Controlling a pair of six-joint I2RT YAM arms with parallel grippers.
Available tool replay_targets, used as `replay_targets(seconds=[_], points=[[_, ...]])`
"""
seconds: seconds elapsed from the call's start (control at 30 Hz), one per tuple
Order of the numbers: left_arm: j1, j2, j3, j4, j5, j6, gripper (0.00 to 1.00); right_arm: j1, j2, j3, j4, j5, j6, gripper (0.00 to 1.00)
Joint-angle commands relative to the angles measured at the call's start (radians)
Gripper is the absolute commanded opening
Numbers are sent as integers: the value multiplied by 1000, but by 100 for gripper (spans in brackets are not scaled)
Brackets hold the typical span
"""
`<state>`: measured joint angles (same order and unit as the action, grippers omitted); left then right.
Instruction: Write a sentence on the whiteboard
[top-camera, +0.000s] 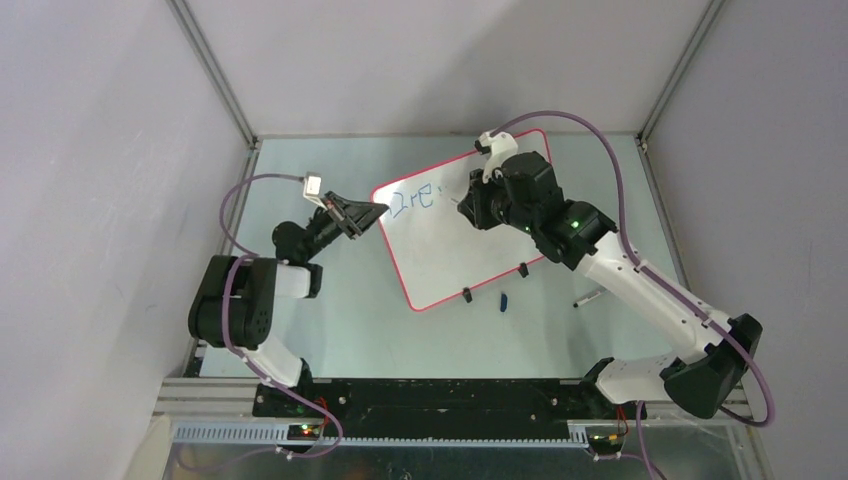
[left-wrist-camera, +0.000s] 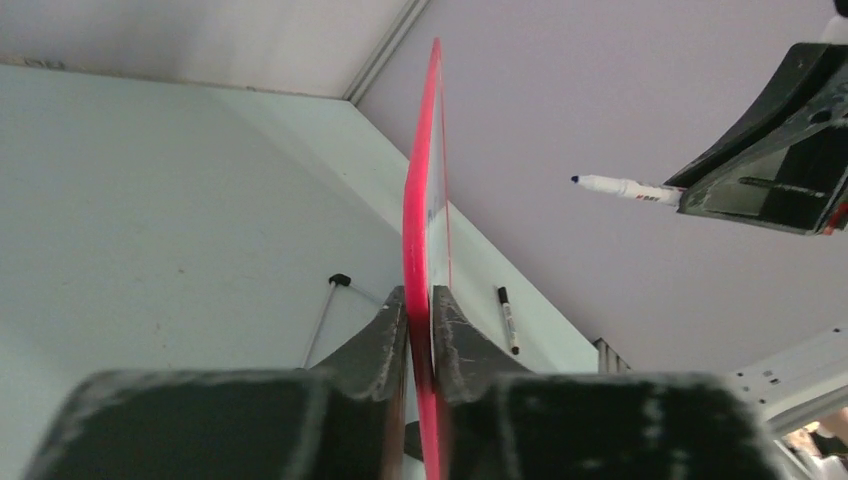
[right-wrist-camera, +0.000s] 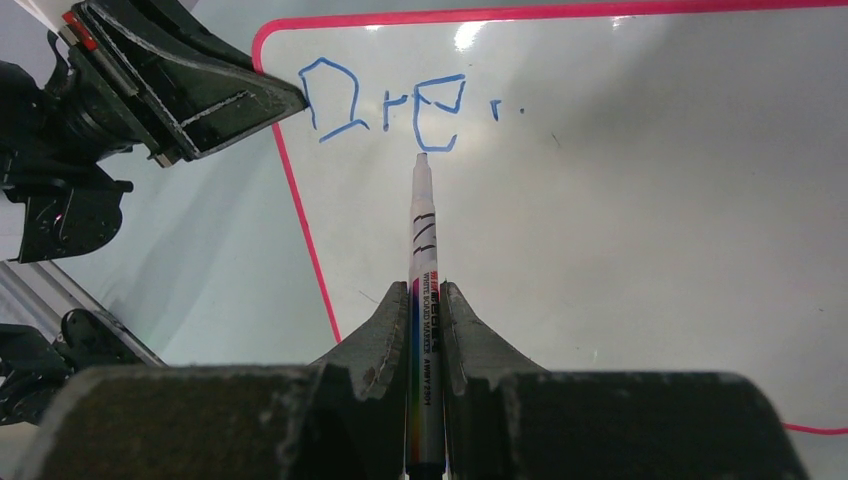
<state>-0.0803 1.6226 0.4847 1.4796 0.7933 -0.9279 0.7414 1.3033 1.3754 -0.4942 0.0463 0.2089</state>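
**Whiteboard clamped left, marker gripped right**

Just before the whiteboard's (top-camera: 450, 250) near edge, a small blue piece (top-camera: 504, 300) and a spare pen (top-camera: 587, 298) are seen lying on the table (top-camera: 330, 320). Two black clip feet (top-camera: 466, 295) are fitted on that near edge. The whiteboard's left red rim is pinched by the left gripper (left-wrist-camera: 420, 300), jaws closed on it. A marker (right-wrist-camera: 421, 230) is clenched in the right gripper (right-wrist-camera: 425, 292), tip held just off the whiteboard face. The sentence (right-wrist-camera: 385, 105) is begun at the whiteboard's far left corner: blue "Dre" plus a small mark.
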Motion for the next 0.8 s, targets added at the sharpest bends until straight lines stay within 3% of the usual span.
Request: replay_targets(seconds=[0.0, 0.13, 0.77], points=[[-14, 21, 46, 53, 42, -11, 11, 3, 14, 22, 39, 38, 8, 0], [-15, 23, 47, 53, 44, -12, 0, 3, 55, 71, -8, 55, 18, 0], [-16, 38, 55, 53, 45, -22, 0, 3, 155, 117, -22, 153, 0, 0]])
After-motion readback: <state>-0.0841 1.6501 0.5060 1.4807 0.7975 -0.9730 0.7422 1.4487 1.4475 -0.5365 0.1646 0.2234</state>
